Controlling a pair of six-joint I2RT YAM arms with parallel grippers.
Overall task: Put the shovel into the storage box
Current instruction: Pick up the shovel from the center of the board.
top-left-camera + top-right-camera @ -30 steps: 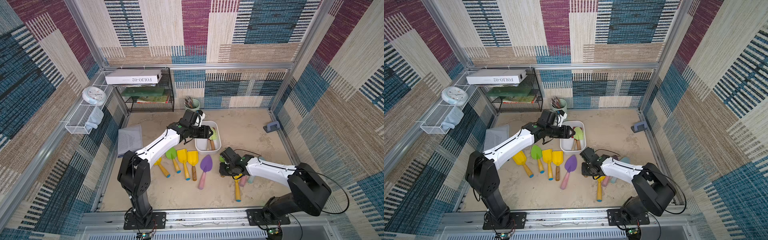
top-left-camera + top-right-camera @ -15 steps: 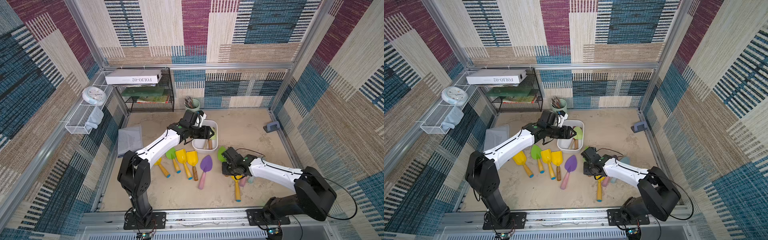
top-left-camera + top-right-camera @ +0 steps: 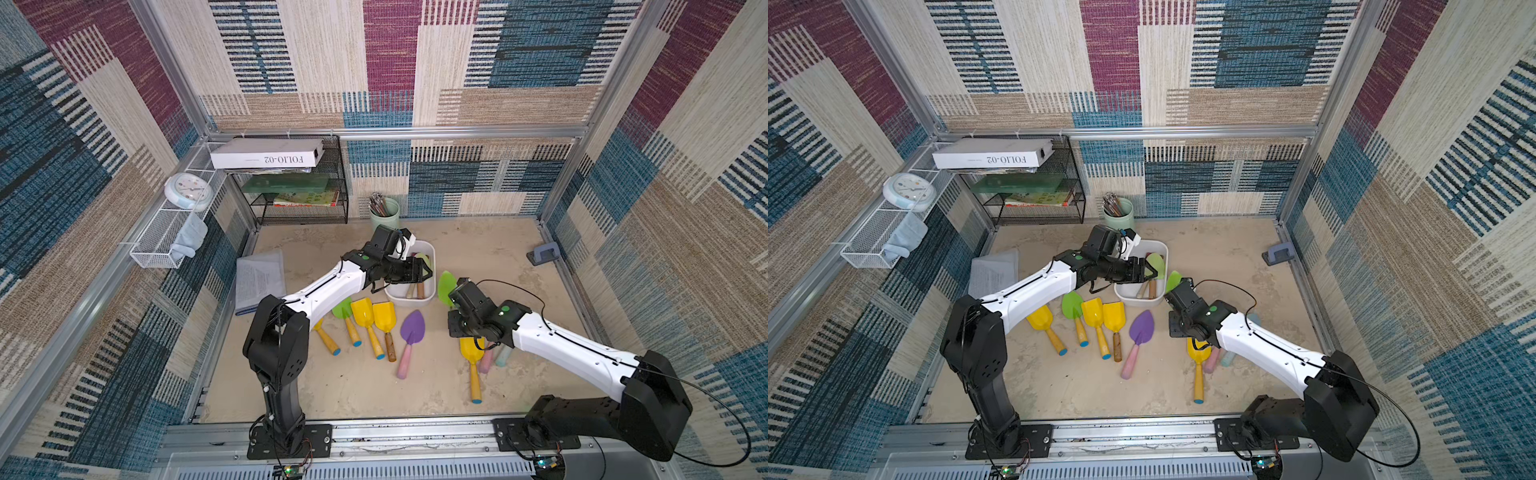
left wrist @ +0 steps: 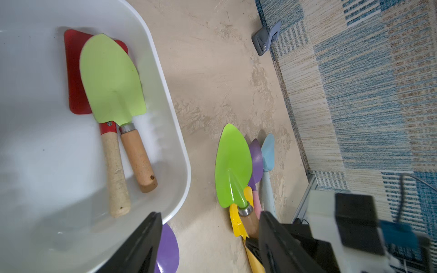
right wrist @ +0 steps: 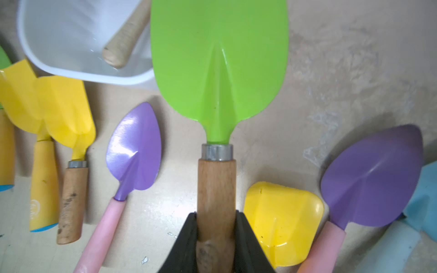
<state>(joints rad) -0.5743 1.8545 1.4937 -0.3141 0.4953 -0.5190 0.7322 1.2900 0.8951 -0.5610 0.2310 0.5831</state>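
Note:
The storage box [image 3: 400, 300] [image 3: 1128, 300] [image 4: 175, 113] [image 5: 71, 61] is a shallow white tub on the sandy floor, and a pale green shovel [image 4: 111, 78] lies on a red one [image 4: 75, 71] inside it. My right gripper [image 5: 216, 217] [image 3: 457, 301] is shut on the wooden handle of a bright green shovel [image 5: 220, 59] [image 3: 446, 284] [image 3: 1173, 280] [image 4: 233, 165]. Its blade points at the box's near right corner. My left gripper [image 4: 209, 217] [image 3: 419, 272] [image 3: 1146, 270] hangs open and empty over the box's near end.
Yellow shovels [image 3: 361, 313], a green one [image 3: 343, 307] and a purple one [image 3: 412, 328] lie left of my right arm; more shovels [image 3: 471, 353] lie under it. A mint pencil cup [image 3: 384, 212], black wire shelf [image 3: 299, 195], papers [image 3: 259, 278] and grey hole punch [image 3: 542, 253] line the edges.
My right gripper has closed on the bright green shovel's handle and carried it back toward the box. The left arm has barely moved and stays open.

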